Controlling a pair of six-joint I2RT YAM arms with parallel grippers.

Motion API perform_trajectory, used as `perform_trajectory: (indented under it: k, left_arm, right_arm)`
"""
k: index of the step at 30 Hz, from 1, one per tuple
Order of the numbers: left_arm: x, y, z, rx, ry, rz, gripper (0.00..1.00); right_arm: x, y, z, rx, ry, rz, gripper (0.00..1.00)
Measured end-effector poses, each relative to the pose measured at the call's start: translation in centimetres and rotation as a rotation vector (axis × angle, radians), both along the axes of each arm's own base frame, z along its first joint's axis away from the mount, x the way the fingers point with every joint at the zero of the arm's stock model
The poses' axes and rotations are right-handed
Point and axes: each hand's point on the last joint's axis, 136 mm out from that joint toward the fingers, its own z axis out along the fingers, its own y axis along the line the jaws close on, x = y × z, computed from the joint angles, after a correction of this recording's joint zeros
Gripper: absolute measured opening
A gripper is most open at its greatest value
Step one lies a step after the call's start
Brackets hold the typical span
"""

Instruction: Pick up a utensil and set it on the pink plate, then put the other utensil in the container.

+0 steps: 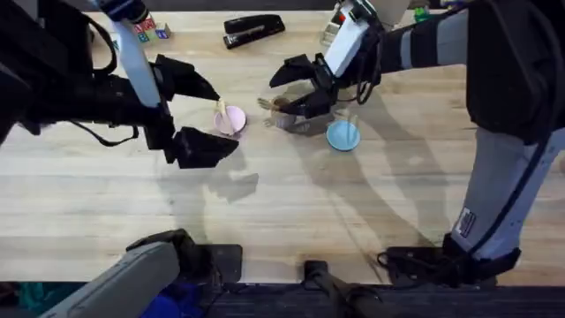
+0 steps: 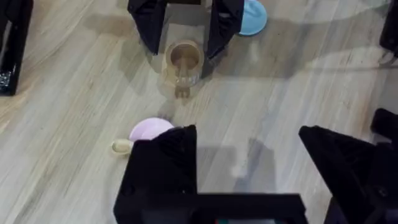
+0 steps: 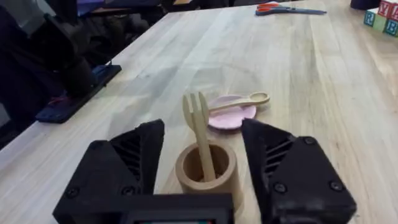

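The pink plate [image 1: 231,119] [image 2: 149,129] [image 3: 231,116] lies left of centre, with the wooden spoon, the utensil [image 3: 239,102] [image 2: 121,146], resting across it. My left gripper [image 1: 226,121] [image 2: 249,155] hangs open over that plate, holding nothing. Just to the right stands the tan cup, the container [image 1: 287,120] [image 2: 182,62] [image 3: 206,173]. The wooden fork, the other utensil [image 3: 199,127] [image 1: 268,104], stands in it prongs up, leaning on the rim. My right gripper [image 1: 278,95] [image 3: 202,134] [image 2: 183,46] is open, one finger on each side of the cup and clear of the fork.
A light-blue plate [image 1: 342,135] [image 2: 252,17] sits right of the cup. A black stapler [image 1: 253,28] and letter blocks [image 1: 150,31] lie along the far edge, with scissors [image 3: 289,9] toward the table's left end. Bare wood stretches across the near half of the table.
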Motion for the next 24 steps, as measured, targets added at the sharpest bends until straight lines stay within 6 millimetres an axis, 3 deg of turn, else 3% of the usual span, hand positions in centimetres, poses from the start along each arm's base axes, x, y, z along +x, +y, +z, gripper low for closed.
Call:
perform_trajectory:
  k: [9,16,24]
  left_arm:
    - [0.0,0.0,0.0,0.000,0.000,0.000,0.995]
    - [0.0,0.0,0.0,0.000,0.000,0.000,0.995]
    - [0.0,0.0,0.0,0.000,0.000,0.000,0.995]
  right_arm:
    - [0.9,-0.2,0.7,-0.018,0.066,-0.014,0.782]
    - [3.8,-0.5,1.9,-0.088,0.128,-0.085,0.804]
    - [6.9,-0.5,1.3,-0.241,0.234,-0.234,0.806]
